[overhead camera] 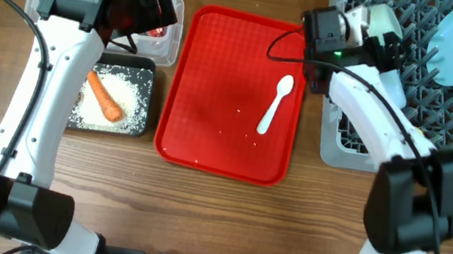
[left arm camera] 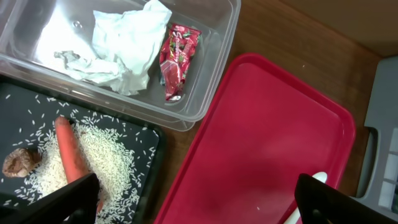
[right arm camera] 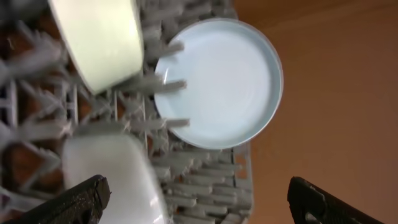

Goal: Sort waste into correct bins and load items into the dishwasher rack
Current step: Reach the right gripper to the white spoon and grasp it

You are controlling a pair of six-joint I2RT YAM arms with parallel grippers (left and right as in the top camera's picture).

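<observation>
The clear tub (left arm camera: 205, 93) holds the crumpled white tissue (left arm camera: 124, 43) and the red wrapper (left arm camera: 177, 53). The black tub (overhead camera: 145, 78) holds rice (left arm camera: 106, 155), the orange carrot (overhead camera: 105, 96) and a brown scrap (left arm camera: 18, 163). The white spoon (overhead camera: 276, 103) lies on the red tray (overhead camera: 214, 89). My left gripper (left arm camera: 199, 208) is open and empty, above the tubs' right edge and the tray. The grey rack (overhead camera: 410, 120) holds the pale blue plate (right arm camera: 217, 81), a mint bowl (right arm camera: 99, 37) and a pale blue bowl (right arm camera: 118, 180). My right gripper (right arm camera: 199, 205) is open and empty over the rack. The yellow cup is out of view.
The red tray (left arm camera: 273, 143) lies between the tubs and the rack, with a few stray rice grains on it. Bare wooden table runs along the front. My left arm (overhead camera: 44, 71) stretches along the table's left side and my right arm (overhead camera: 376, 105) crosses the rack's left part.
</observation>
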